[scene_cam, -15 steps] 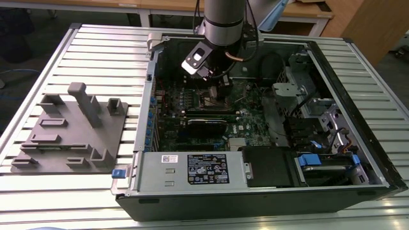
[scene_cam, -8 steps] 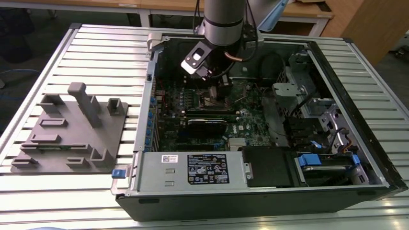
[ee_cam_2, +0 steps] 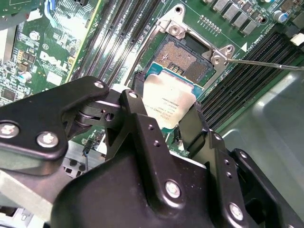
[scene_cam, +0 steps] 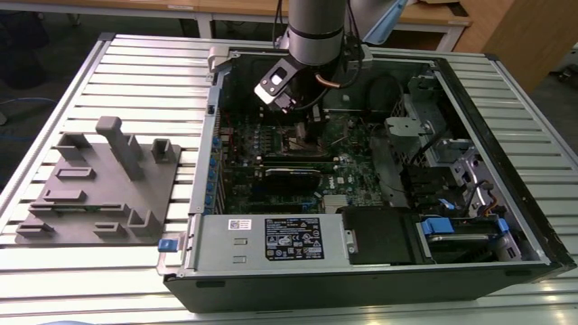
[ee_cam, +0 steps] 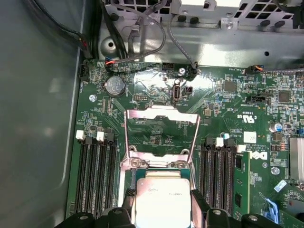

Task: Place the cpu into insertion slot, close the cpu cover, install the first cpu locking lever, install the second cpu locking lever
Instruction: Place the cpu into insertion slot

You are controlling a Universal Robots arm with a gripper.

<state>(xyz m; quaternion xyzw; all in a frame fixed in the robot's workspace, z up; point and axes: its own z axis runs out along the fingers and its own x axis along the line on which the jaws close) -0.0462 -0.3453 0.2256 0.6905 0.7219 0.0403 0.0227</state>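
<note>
On the slatted tabletop [scene_cam: 135, 68] lay an open computer case [scene_cam: 361, 294]. Inside, the claw [ee_cam_2: 165, 114] pinched the cpu [ee_cam_2: 167, 103] by opposite edges just over the insertion slot [ee_cam_2: 183, 59]; it looked light, stiff, fragile underneath.

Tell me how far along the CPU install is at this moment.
Nothing is finished. In hand: the gripper holds the cpu between its fingers over the insertion slot, not seated; the slot's contacts lie bare. Left: the cpu cover is flipped open, and a locking lever juts out unlatched.
</note>
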